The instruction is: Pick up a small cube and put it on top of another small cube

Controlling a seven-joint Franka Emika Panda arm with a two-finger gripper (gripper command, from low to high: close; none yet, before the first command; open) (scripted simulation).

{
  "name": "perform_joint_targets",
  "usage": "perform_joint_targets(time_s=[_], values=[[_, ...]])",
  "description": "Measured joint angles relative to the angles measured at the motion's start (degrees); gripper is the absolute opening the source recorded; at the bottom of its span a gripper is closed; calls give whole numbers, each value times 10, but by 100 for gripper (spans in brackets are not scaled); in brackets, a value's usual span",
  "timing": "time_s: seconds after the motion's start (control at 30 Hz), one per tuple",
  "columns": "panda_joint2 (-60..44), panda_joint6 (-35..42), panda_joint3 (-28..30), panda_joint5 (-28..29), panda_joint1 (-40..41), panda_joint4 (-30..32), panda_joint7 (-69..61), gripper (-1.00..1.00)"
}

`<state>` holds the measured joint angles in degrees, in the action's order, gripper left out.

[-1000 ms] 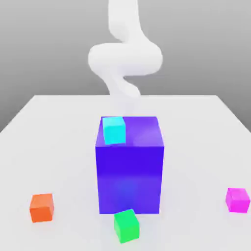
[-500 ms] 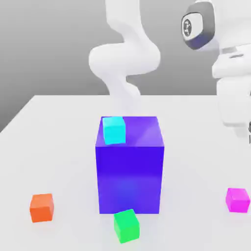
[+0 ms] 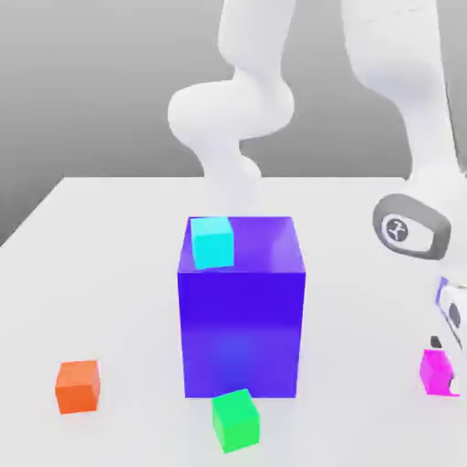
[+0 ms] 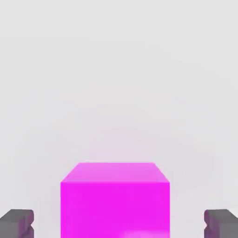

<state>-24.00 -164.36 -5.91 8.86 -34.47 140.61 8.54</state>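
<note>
While one gripper [image 4: 119, 224] hangs low with two fingers spread apart, one magenta cube [image 4: 115, 209] sits between them, touching neither. Three other small cubes, well apart from gripper: one orange [image 3: 78, 387], one green [image 3: 236, 421], one cyan [image 3: 212, 243]. Cyan on one big blue cube [image 3: 241, 333], also away from gripper.

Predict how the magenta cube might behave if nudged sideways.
The magenta cube would probably slide rather than roll, given its flat faces. Tipping seems unlikely, since it looks about as wide as tall.
</note>
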Motion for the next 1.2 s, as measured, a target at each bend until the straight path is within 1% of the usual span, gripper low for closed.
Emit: perform_joint_targets(time_s=[0.17,0.33,0.57,0.8,1.0,1.2], values=[[-3,-2,1,2,-1,-1,2,-100],[84,66,-23,-32,17,18,-27,-100],[145,97,-66,-140,85,23,-210,-100],[199,123,-76,-228,132,24,-390,-100],[243,143,-68,-271,158,26,-522,-100],[282,157,-50,-286,174,30,-634,-100]])
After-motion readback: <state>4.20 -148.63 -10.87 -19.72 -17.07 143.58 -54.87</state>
